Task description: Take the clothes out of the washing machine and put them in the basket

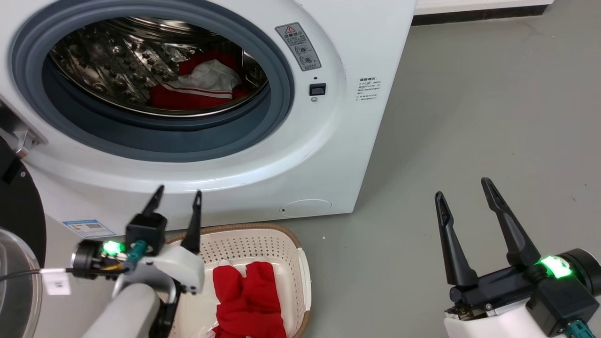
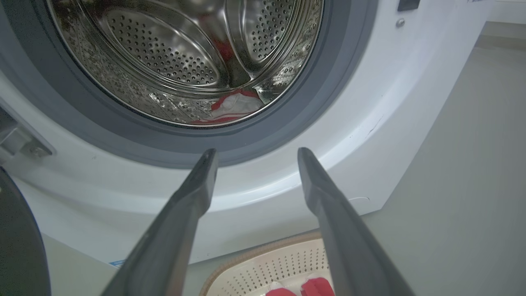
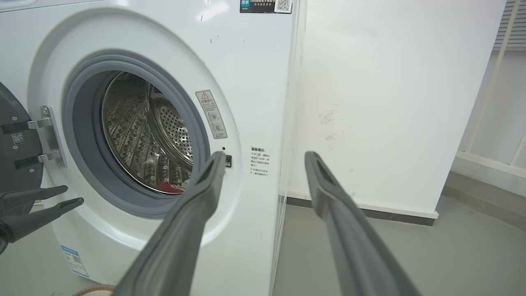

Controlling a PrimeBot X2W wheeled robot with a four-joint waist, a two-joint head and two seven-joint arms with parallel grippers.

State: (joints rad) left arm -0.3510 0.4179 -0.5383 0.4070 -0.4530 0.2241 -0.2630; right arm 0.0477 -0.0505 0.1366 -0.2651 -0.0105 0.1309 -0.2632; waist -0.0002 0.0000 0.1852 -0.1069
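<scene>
Half the job looks done from here. Biggest thing first: the washing machine [image 1: 328,155] stands straight ahead of both claws. Its door [image 1: 19,220] is swung wide off to the left of the left gripper [image 1: 180,190], and the steel drum [image 1: 108,56] gapes above and beyond those fingertips. Down low, the basket [image 1: 293,244] sits on the floor [image 1: 469,94] close against the machine's foot, directly beneath the left gripper. A red garment [image 1: 249,300] lies inside it, below and just right of that claw. A striped garment [image 1: 197,89], red with a white patch, rests at the bottom of the drum, up ahead and a touch right of the claw. The left gripper hovers with its fingers spread and nothing between them, aimed at the machine's front just under the grey seal [image 1: 155,136]. The right gripper [image 1: 462,188] hangs well off to the right over bare floor, fingers parted too, empty.

My read: with one piece in the basket, the step in hand is the reach for the next. That calls for the left claw to rise over the seal's lip, go deep into the drum and close on a good fold of cloth.

Now the hard calls. The door is cut off at the picture's edge. The basket's near end is covered by the left forearm and runs off the bottom of the head view. The seal's lip hides the striped garment's lower edge, so whether one piece or more is in there, I cannot tell.
</scene>
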